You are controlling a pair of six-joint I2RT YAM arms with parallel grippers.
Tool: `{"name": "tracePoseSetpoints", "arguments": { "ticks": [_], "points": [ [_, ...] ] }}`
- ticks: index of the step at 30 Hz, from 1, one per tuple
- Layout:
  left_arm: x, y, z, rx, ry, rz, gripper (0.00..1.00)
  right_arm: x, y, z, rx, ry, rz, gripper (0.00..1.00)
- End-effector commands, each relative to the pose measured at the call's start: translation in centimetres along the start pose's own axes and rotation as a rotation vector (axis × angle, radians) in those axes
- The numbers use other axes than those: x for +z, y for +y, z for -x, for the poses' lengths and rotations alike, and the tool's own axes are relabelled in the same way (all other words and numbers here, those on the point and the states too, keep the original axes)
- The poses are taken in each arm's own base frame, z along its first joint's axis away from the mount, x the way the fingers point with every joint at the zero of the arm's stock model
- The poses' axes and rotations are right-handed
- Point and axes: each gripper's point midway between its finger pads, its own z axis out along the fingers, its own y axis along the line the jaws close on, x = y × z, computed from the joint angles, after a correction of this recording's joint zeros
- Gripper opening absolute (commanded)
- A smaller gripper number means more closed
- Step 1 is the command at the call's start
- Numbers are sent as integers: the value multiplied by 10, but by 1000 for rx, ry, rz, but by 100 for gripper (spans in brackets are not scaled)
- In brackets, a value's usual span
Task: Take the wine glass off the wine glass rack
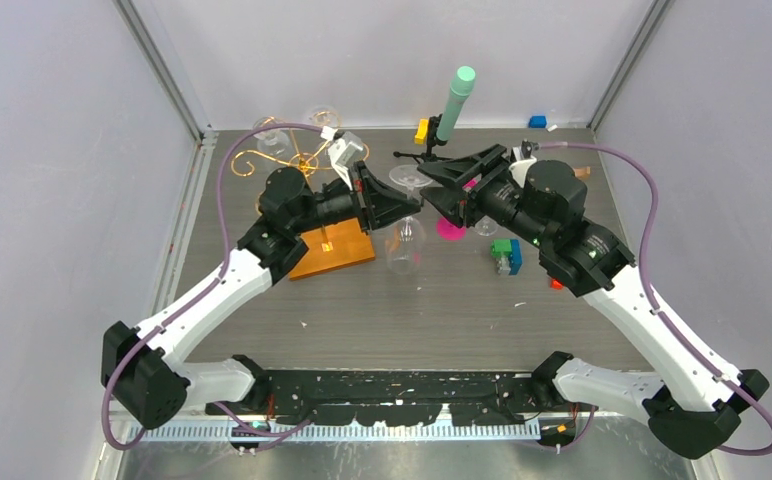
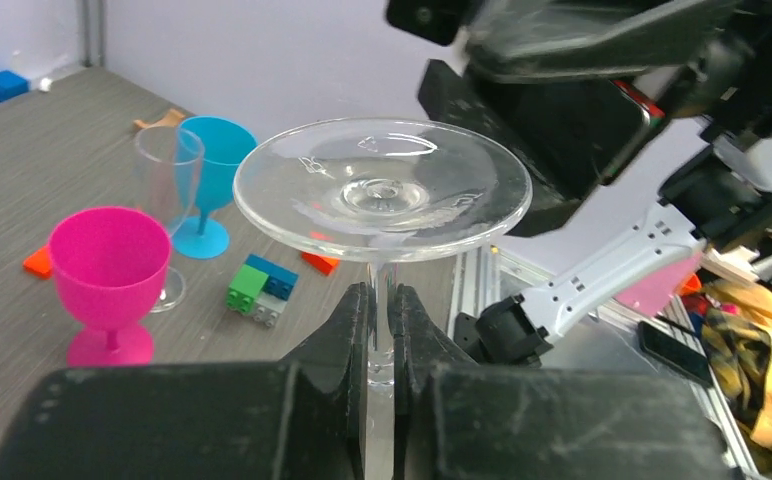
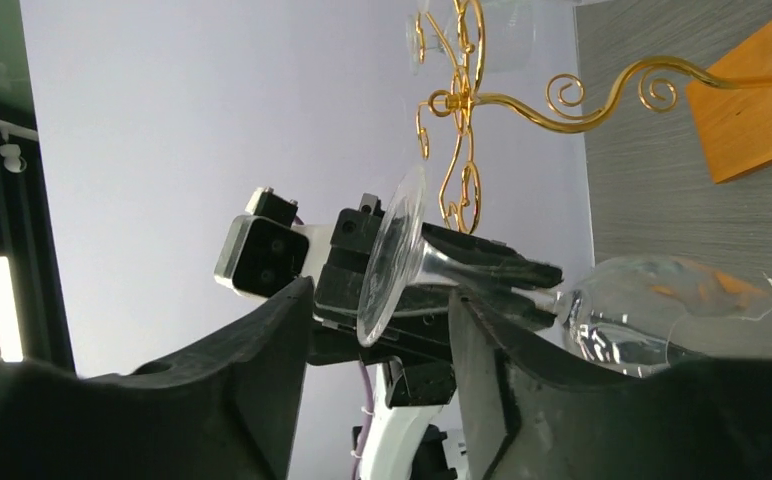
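Left gripper (image 2: 382, 298): your jaws are pressed onto the stem of the wine glass, pinching it just under the foot.
Wine glass (image 2: 382, 190): it is off the rack and held in the air between your two arms, foot uppermost and bowl hanging down. In the top view the bowl sits just right of the rack's wooden base.
Right gripper (image 3: 377, 300): your jaws are spread wide. The glass's foot shows in the gap between them, and you cannot tell whether either finger touches it.
Wine glass rack (image 1: 302, 160): it stands upright at the far left of the table (image 1: 362, 310), behind your left wrist. Spare glasses (image 1: 270, 135) show at its far scroll arms.
Pink goblet (image 2: 110, 275): it stands upright under your right arm. A clear goblet (image 2: 167, 190) is just beside it, with a blue goblet (image 2: 207, 170) just behind that one.
Bricks (image 2: 260, 290): a green, blue and white cluster lies near the goblets.
Black tripod (image 1: 440, 152): it stands at the far edge and carries a mint-green cylinder (image 1: 459, 100).
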Motion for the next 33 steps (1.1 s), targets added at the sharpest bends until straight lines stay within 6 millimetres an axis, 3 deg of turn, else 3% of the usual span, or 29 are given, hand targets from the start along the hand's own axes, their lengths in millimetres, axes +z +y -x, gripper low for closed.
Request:
{"name": "tracePoseSetpoints", "arguments": {
  "ticks": [1, 7, 11, 12, 13, 14, 15, 16, 17, 22, 27, 33],
  "points": [
    [-9, -6, 52, 81, -148, 90, 0, -10, 20, 1, -58, -20, 94, 65],
    [-25, 11, 89, 99, -283, 275, 0, -23, -16, 40, -143, -242, 9, 70],
    [-39, 18, 120, 70, -399, 394, 0, -31, -30, 49, -201, -287, -4, 70],
    [-43, 18, 129, 40, -436, 417, 0, -33, -21, 47, -206, -282, 38, 71],
    [-47, 21, 135, 5, -470, 444, 0, -30, -26, 42, -219, -256, 44, 71],
    [-51, 23, 141, -44, -508, 468, 0, -33, -13, 38, -220, -244, 114, 71],
    [-55, 28, 144, -105, -536, 508, 0, -30, -18, 33, -223, -216, 125, 71],
    [-60, 35, 144, -166, -555, 554, 0, -34, -5, 31, -215, -212, 194, 71],
    [-61, 40, 144, -223, -568, 578, 0, -31, -10, 28, -205, -195, 204, 71],
    [-57, 37, 153, -340, -663, 515, 0, -29, 8, 15, -207, -131, 313, 70],
    [-56, 37, 155, -430, -726, 469, 0, -30, 31, -14, -231, 9, 442, 71],
    [-58, 37, 155, -482, -758, 447, 0, -22, 33, -22, -218, 51, 443, 71]
  ]
}}
